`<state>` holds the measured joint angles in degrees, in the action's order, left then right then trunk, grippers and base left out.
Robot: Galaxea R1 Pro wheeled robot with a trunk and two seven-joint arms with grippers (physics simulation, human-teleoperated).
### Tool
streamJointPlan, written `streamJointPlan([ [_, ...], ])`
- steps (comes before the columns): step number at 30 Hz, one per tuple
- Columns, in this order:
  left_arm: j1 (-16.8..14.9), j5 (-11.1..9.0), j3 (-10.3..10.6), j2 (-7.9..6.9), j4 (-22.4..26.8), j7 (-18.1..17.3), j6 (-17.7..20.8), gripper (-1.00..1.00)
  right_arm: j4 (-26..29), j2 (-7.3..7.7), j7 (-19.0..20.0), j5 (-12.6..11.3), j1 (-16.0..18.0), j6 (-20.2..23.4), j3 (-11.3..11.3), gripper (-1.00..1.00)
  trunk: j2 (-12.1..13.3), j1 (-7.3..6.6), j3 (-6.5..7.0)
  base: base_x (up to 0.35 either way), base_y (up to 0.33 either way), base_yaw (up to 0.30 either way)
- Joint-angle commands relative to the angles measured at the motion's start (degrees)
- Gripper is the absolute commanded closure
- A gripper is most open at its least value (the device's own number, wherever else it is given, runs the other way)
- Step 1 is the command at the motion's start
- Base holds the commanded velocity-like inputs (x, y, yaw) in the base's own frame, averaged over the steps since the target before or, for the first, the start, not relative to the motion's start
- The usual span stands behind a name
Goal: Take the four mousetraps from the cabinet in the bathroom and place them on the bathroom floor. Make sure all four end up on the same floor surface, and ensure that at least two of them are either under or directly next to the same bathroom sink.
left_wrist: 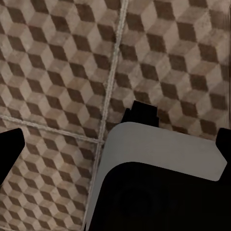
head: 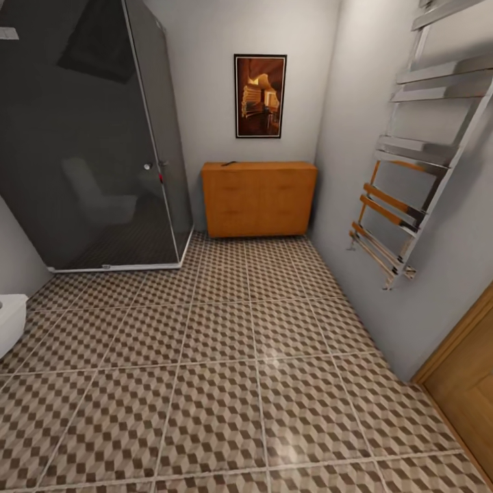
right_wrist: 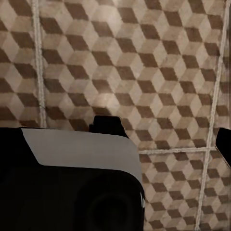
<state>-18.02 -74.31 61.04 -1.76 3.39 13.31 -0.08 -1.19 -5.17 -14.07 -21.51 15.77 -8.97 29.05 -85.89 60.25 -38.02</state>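
The orange-brown cabinet (head: 258, 198) stands against the far wall in the head view, drawers shut. A small dark thing (head: 228, 163) lies on its top, too small to identify. The mousetraps are hidden and the bathroom sink is out of view. The cube-patterned bathroom floor (head: 226, 356) stretches from me to the cabinet. In the left wrist view my left gripper (left_wrist: 115, 149) hangs open over the tiles, with black fingertips (left_wrist: 9, 154) at both picture edges. My right gripper (right_wrist: 118, 142) is likewise open above the floor (right_wrist: 144, 62), holding nothing.
A dark glass shower cubicle (head: 89, 137) fills the far left corner. A chrome towel radiator (head: 411, 178) juts from the right wall, with a wooden door (head: 465, 383) nearer me. A white fixture (head: 10, 318) sits at the left edge. My own grey-and-black body (left_wrist: 159, 192) shows below both wrists.
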Motion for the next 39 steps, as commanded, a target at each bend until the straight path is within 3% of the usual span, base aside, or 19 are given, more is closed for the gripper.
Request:
streamJointPlan([
  [1, 0.0, -0.5, 0.5, -0.05, 0.2, 0.4, 0.0, -1.00, -0.1, -0.03, -0.1, -0.5, 0.0, -0.3, 0.5, -1.00, 0.0, 0.03, -0.05, 0.333, 0.000, 0.000],
  [39, 0.0, -0.5, 0.5, -0.02, 0.2, 0.4, 0.0, -1.00, -0.1, 0.16, -0.1, -0.5, 0.0, -0.3, 0.5, -1.00, 0.0, 0.03, -0.05, 0.333, 0.000, 0.000],
])
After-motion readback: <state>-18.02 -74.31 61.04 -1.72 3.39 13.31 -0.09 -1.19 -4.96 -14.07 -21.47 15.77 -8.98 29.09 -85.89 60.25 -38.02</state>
